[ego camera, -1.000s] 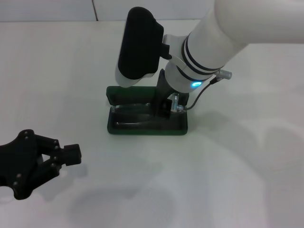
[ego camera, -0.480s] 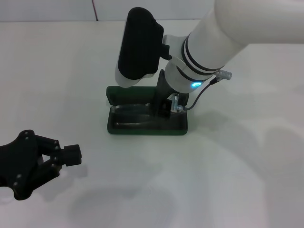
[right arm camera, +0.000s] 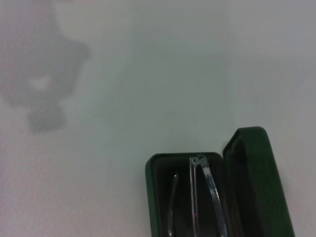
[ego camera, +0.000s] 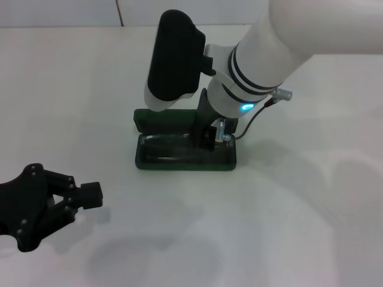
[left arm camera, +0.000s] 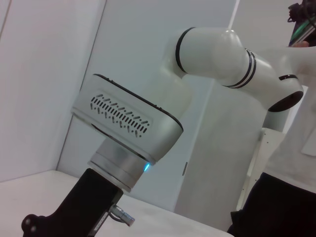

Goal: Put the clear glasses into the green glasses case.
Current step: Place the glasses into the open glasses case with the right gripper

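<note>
Clear glasses [ego camera: 179, 146] are lying inside the open case [ego camera: 182, 160], hardly moving since a second ago. Right gripper [ego camera: 206, 134] is still hovering there, grip unclear; left gripper [ego camera: 90, 194] is idling nearly closed.

Head camera sits high, looking forward and down on the white table [ego camera: 287, 227]; the green case [ego camera: 179, 156] lies just above frame centre, the right arm [ego camera: 281, 48] enters from upper right, and the left gripper [ego camera: 42, 203] shows at lower left. Left wrist camera sits low, facing sideways and up at the right arm [left arm camera: 217, 54] and a pale wall. Right wrist camera looks straight down, close, with the case [right arm camera: 212, 195] at its lower right edge. Head and right wrist views share case and table.
</note>
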